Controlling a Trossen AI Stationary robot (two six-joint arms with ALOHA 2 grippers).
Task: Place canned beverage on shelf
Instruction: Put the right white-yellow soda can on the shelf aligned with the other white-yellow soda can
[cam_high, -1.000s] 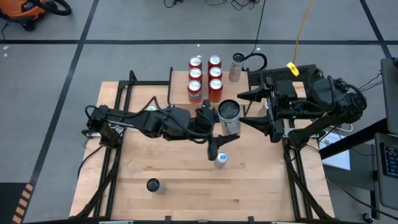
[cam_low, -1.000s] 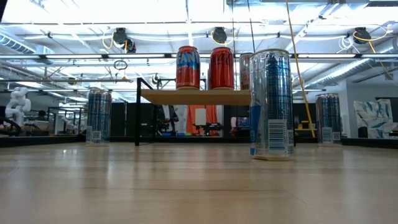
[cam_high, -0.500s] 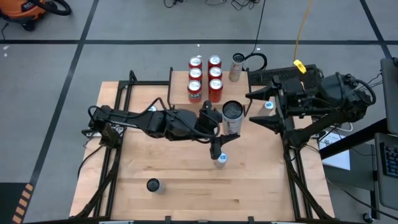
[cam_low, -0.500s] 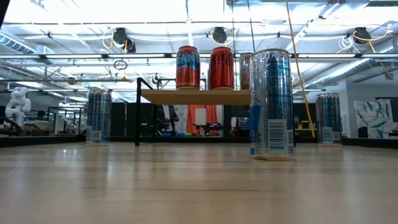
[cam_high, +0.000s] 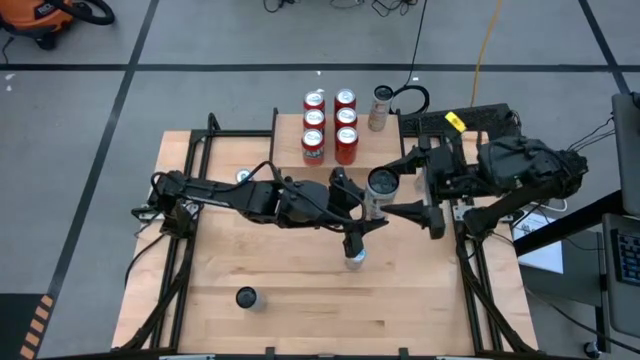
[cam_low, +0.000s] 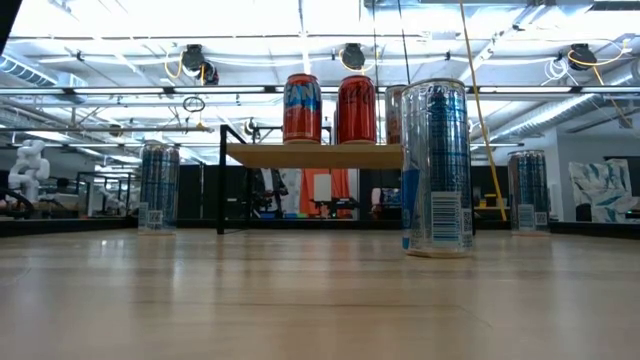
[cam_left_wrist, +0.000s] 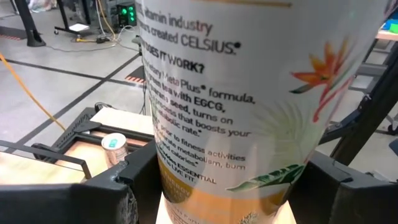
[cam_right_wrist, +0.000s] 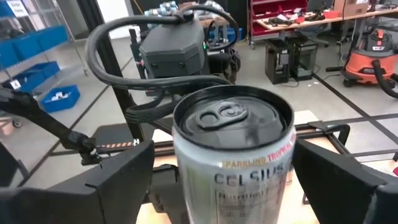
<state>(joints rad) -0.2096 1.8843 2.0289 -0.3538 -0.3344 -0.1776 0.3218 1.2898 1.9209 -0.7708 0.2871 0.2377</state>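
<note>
I've got the white can clamped in my left gripper mid-table, just near of the shelf, and my right gripper has just swung in, fingers wide open around it, looks like a handover.

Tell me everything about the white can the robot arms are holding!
The can is tall, white, shiny metal, printed "CELSIUS" with an orange flower and green leaves. Its black top looks unopened, tab flat. It stands upright, raised over the table's middle, near the shelf. The left gripper clamps its body; the right gripper is open around it.
</note>
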